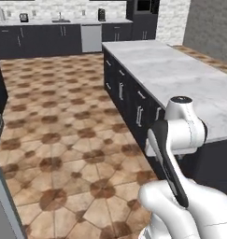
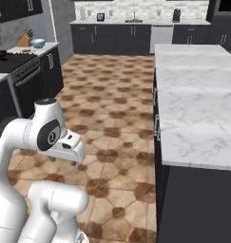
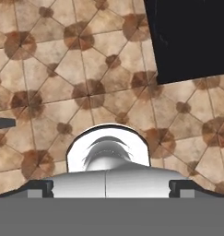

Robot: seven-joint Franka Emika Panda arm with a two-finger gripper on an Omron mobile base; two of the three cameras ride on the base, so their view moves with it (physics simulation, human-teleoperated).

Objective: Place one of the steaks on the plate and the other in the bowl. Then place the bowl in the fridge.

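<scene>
– Marble is seen topping the island counter (image 1: 171, 70) in the left base view, right of the tiled floor (image 1: 63, 140). The white arm (image 1: 180, 135) is folded low before it.
– And the right base view?
– A pale blue bowl (image 2: 38, 42) is seen on the far side counter (image 2: 46, 48), beside a knife block (image 2: 25, 40) and beyond the stove (image 2: 12, 61). It lies well apart from the tool, ahead and to the arm's left.
– The hand view?
– The tool (image 3: 111, 190) is pointed at the floor, its tips spread wide, with nothing held. A dark cabinet (image 3: 187, 37) is seen at upper right.
</scene>
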